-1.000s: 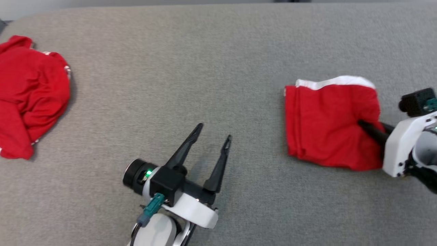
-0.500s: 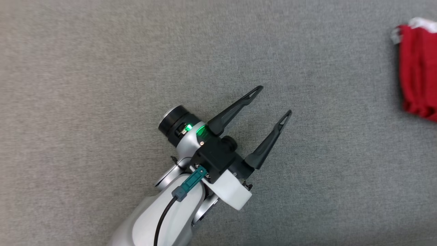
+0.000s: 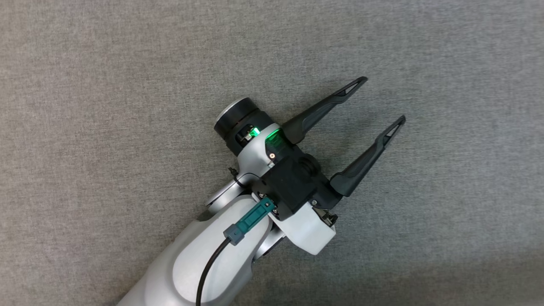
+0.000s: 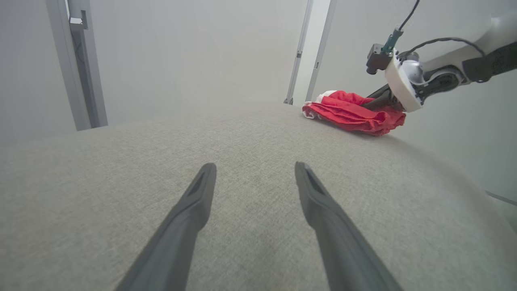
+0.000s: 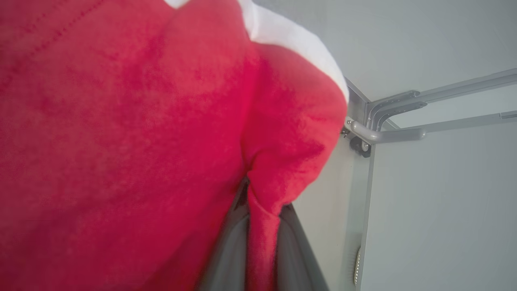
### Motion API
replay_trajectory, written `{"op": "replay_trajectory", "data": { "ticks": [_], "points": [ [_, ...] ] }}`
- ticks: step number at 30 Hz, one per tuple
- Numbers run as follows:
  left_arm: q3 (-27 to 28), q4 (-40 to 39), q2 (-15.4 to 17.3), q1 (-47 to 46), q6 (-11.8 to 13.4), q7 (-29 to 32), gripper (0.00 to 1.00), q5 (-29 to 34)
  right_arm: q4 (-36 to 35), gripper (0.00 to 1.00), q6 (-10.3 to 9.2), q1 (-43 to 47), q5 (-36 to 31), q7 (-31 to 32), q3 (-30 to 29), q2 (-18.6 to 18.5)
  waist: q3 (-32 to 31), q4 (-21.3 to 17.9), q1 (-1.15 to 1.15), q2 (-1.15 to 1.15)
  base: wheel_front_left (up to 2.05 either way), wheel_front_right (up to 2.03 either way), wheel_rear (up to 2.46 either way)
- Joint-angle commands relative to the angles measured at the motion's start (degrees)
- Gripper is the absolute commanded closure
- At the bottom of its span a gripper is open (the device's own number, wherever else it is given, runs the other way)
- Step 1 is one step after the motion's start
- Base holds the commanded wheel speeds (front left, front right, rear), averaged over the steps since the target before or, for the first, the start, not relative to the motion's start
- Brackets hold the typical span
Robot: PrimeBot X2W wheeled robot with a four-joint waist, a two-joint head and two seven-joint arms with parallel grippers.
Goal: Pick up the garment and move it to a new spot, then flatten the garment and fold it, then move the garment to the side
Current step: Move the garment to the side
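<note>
Beside the garment (image 4: pixel 347 115) on the gray tabletop (image 4: pixel 242 133), your right hand (image 4: pixel 375 100) is pinched tight on its red edge; well apart from it, your left hand (image 3: pixel 381 99) hovers spread wide, empty.

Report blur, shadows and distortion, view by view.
Head view: even light, soft shadow under the open left gripper, darker band at the bottom edge. Left wrist view: wide-angle bowing of the grey surface. Right wrist view: the red garment too close, soft-focused.

Soft even light, blurred close-ups
</note>
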Motion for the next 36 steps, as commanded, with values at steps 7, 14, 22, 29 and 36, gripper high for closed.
{"op": "replay_trajectory", "data": {
  "ticks": [7,14,22,29,36],
  "points": [
    [-0.7,2.1,1.6,0.2,0.9,0.4,0.00,-0.2,6.0,1.00,-0.06,-4.8,-2.6,-1.2,0.3,0.0,1.8,1.8,0.00,0.00,0.00,0.00,0.00],
    [-0.9,2.2,1.8,0.2,1.2,0.4,0.00,-1.0,10.1,0.00,-0.05,-7.1,-3.0,-1.8,0.5,2.5,1.1,2.5,0.00,0.00,0.00,0.00,0.00],
    [0.0,1.4,0.9,1.7,1.8,0.2,0.00,-1.6,13.1,0.00,-0.05,-9.8,-3.6,-4.1,-0.2,7.3,-4.0,2.3,0.00,0.00,0.00,0.00,0.00],
    [3.5,1.1,0.7,5.9,3.1,0.2,0.00,-1.9,11.8,0.00,-0.05,-8.9,-1.1,-8.7,-1.9,15.9,-12.0,1.5,0.00,0.00,0.00,0.00,0.00],
    [11.0,0.7,0.7,12.7,4.3,0.2,0.00,-1.0,8.6,0.00,-0.05,-4.1,-1.2,-12.1,-2.1,23.5,-20.9,1.4,0.00,0.00,0.00,0.00,0.00]
  ]
}}
